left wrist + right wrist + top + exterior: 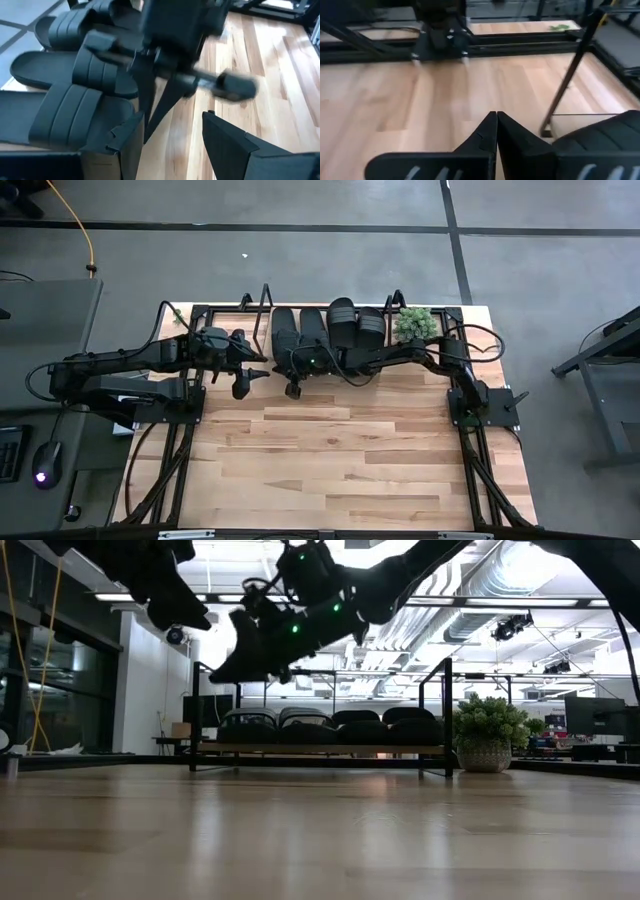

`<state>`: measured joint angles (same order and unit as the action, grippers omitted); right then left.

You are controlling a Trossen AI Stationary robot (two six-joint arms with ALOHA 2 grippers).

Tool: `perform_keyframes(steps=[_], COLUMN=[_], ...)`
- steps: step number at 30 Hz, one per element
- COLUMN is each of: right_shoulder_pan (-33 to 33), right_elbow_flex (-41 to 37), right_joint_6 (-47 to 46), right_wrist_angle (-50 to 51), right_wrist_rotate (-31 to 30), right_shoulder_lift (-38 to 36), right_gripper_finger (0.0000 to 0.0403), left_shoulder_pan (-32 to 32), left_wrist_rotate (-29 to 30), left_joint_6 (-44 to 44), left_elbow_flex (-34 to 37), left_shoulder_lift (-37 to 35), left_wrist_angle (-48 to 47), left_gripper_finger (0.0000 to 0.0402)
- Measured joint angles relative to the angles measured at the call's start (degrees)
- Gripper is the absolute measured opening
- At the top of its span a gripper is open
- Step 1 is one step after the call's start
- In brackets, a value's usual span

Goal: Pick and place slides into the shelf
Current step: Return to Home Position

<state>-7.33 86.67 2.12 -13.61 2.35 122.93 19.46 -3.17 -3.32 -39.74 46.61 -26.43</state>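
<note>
- Right gripper (496,121), fingers pressed together and empty, is hovering before the low light-wood, black-framed shelf (320,749), which is holding four matte black slip-on slides (340,325).
- Left gripper (172,116), fingers spread, is hanging just beside it.

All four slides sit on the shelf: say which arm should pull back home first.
Right, probably. The left gripper hangs open off the shelf's left end, near its own base. The right gripper, shut, reaches across the shelf front beside the slides, so it has farther to travel.
</note>
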Motion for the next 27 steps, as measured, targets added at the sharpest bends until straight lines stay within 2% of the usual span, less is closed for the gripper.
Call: perform_keyframes(steps=[9, 16, 19, 22, 27], right_shoulder_pan=[-0.02, 1.18, 2.24, 2.85, 3.11], right_elbow_flex=[0.00, 0.00, 0.00, -0.02, -0.02], right_joint_6=[-6.88, -10.81, -8.41, -7.34, -5.45], right_wrist_angle=[7.31, 12.33, 12.40, 12.84, 15.21], right_wrist_rotate=[11.16, 24.51, 25.14, 25.18, 25.16], right_shoulder_lift=[-5.15, -6.62, -6.72, -7.07, -9.64], right_gripper_finger=[0.0000, 0.0000, 0.0000, 0.0000, 0.0000], left_shoulder_pan=[0.00, -0.02, -0.04, -0.02, 0.02], left_wrist_rotate=[-0.38, -7.45, -7.27, -3.69, -1.88], left_joint_6=[-0.01, -1.48, -1.47, -1.11, -1.04], left_elbow_flex=[0.01, 0.01, 0.05, 0.06, 0.08], left_shoulder_lift=[0.02, 1.02, 2.68, 4.80, 7.19], left_wrist_angle=[-1.29, -1.12, -2.35, -1.72, 6.20], left_gripper_finger=[0.0184, 0.0184, 0.0184, 0.0184, 0.0184])
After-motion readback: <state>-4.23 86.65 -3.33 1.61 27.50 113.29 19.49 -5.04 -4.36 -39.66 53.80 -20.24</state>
